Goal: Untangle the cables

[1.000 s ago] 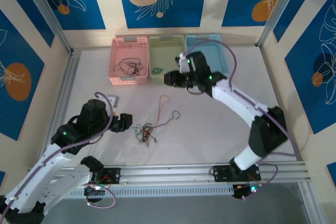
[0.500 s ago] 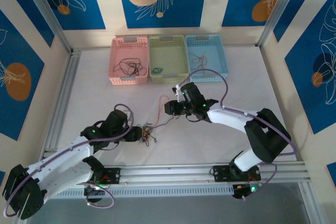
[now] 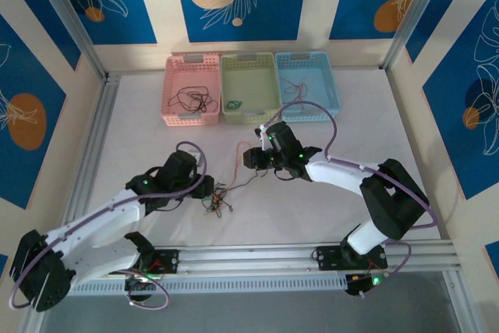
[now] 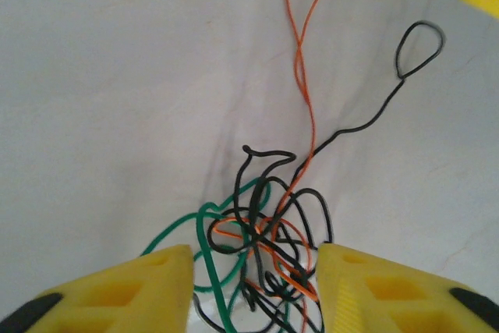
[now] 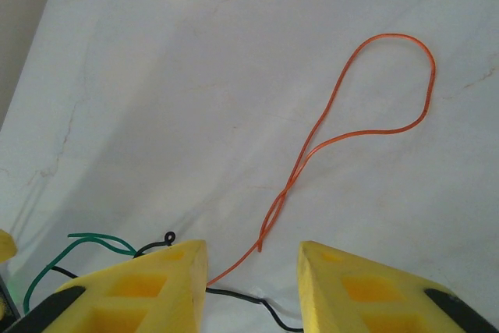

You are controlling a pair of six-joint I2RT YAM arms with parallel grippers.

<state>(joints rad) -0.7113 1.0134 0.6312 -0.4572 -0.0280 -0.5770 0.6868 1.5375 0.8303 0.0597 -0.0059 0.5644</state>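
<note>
Left hand (image 4: 249, 271), newly arrived, narrowed around the cables (image 4: 269, 232) on the desk (image 4: 101, 76), not yet clenched; right hand (image 5: 253, 263) hovered released, readying separation.

Three slotted plastic baskets stood in a row at the far side of the white table (image 3: 140, 138): a pink basket (image 3: 192, 58) on the left, a green basket (image 3: 248, 58) in the middle and a blue basket (image 3: 307, 57) on the right (rims close together). Behind them rose blue wall panels (image 3: 234, 21) with orange discs and white leaf outlines. An aluminium rail (image 3: 257, 255) ran along the near edge.
</note>
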